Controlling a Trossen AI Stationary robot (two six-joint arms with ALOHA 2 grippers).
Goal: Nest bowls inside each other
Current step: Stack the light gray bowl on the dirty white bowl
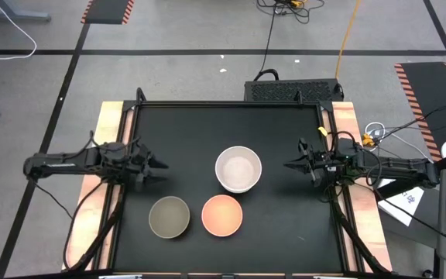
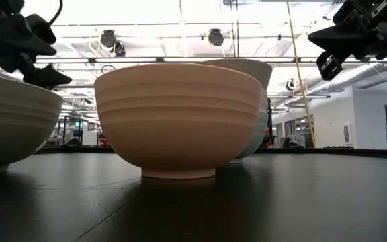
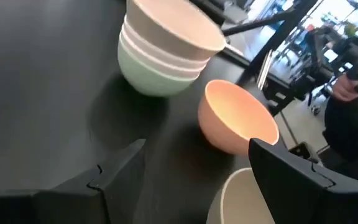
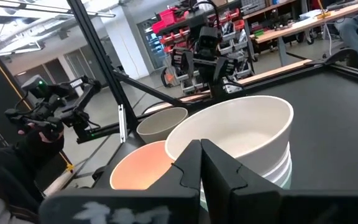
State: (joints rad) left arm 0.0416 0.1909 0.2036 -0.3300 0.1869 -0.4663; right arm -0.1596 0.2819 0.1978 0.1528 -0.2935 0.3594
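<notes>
Mid-table stands a stack of nested bowls (image 1: 238, 169), pale on top and mint green at the bottom (image 3: 160, 59). Nearer the front edge a peach-orange bowl (image 1: 222, 215) and an olive-grey bowl (image 1: 169, 216) rest side by side on their bases, each alone. My left gripper (image 1: 161, 170) hovers open over the table's left part, above and behind the olive-grey bowl (image 3: 241, 202), pointing toward the stack. My right gripper (image 1: 288, 164) hovers shut to the right of the stack (image 4: 241, 137), pointing at it, with nothing between its fingers.
Wooden side rails (image 1: 111, 116) and a black frame border the dark table top (image 1: 231, 124). A person sits beyond the table's edge (image 3: 353, 106). Bare table lies behind the stack and at the front right.
</notes>
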